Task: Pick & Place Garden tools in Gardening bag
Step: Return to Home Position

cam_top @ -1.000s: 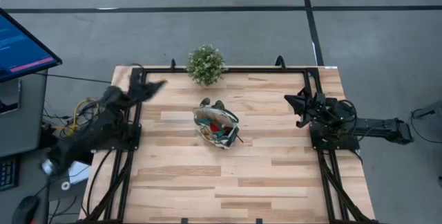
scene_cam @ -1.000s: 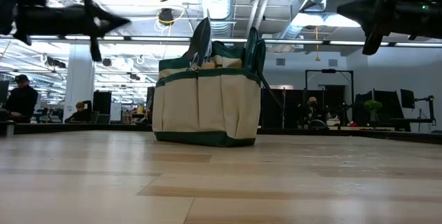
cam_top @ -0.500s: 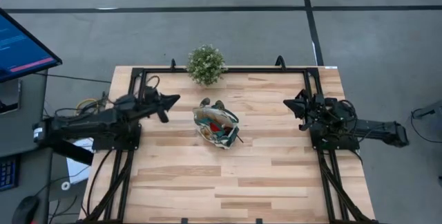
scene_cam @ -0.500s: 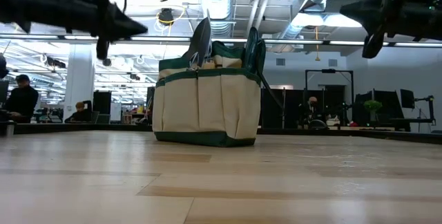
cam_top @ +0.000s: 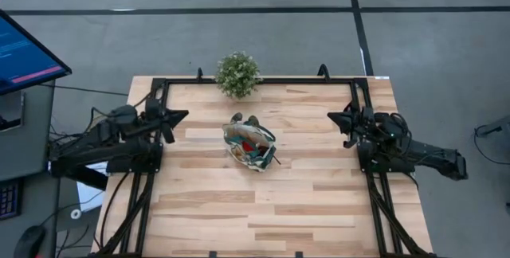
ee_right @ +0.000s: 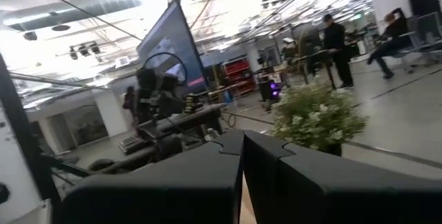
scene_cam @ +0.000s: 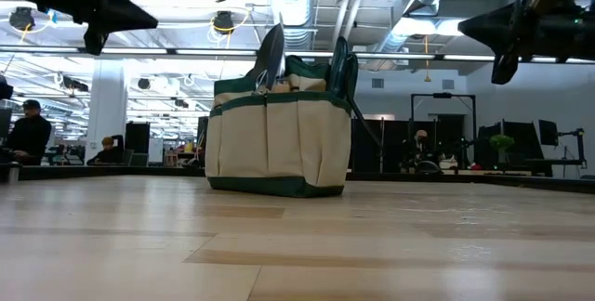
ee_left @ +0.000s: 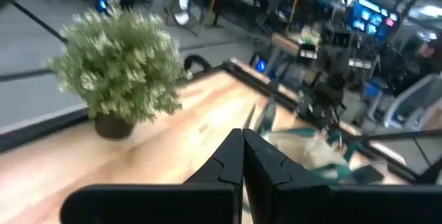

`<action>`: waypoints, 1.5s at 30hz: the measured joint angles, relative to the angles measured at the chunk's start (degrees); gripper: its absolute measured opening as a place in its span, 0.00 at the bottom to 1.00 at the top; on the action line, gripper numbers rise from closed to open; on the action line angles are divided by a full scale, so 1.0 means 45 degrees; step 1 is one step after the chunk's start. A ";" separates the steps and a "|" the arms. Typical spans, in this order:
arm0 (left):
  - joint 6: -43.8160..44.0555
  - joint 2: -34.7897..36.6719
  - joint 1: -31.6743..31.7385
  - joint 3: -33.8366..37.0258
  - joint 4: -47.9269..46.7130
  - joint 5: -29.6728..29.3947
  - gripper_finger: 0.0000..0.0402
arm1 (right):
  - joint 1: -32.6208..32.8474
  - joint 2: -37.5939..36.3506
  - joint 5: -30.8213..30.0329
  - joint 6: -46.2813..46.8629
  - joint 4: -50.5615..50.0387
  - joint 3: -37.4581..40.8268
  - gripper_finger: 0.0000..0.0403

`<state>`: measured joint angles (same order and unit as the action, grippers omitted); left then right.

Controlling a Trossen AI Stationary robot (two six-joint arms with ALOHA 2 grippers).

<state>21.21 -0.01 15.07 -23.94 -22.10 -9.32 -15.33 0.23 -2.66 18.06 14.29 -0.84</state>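
Bag (cam_top: pixel 249 145) looks packed, so the left gripper (cam_top: pixel 182 115) and right gripper (cam_top: pixel 331 116), both pinched closed and empty, should just back off wide of it.

High view: overhead, straight down, far; takes in whole desk (cam_top: pixel 319 202). Low view: at desk-top height, level across boards, gardening bag (scene_cam: pixel 277 138) near, mid-frame. Left wrist view: forward past own jaws, toward potted plant (ee_left: pixel 121 72) and bag. Right wrist view: forward past own jaws, toward same plant from opposite side. Shared: bag in high, low, left wrist; plant in high, both wrists.
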 joint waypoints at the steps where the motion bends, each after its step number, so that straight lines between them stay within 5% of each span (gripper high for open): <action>1: 0.0005 -0.0009 0.0014 0.0022 0.0111 -0.0067 0.00 | -0.0154 0.0023 0.0074 0.0001 -0.0026 0.0000 0.00; 18: -0.0178 -0.0014 0.0010 0.1423 -0.0632 0.0212 0.01 | -0.1412 0.0020 0.0928 -0.0772 -0.1864 -0.0010 0.00; 31: -0.0639 -0.0096 0.0000 0.5251 0.5852 0.0801 0.01 | -0.1453 0.0006 0.0622 0.0301 -0.3273 -0.0015 0.00; 45: -0.0884 0.0001 0.0000 0.5248 0.5815 0.4171 0.01 | -0.1458 0.0034 0.0608 0.0330 -0.3308 -0.0015 0.02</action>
<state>17.23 -0.01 15.07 -0.32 4.07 9.45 -21.89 0.38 0.08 19.55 -0.60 -0.91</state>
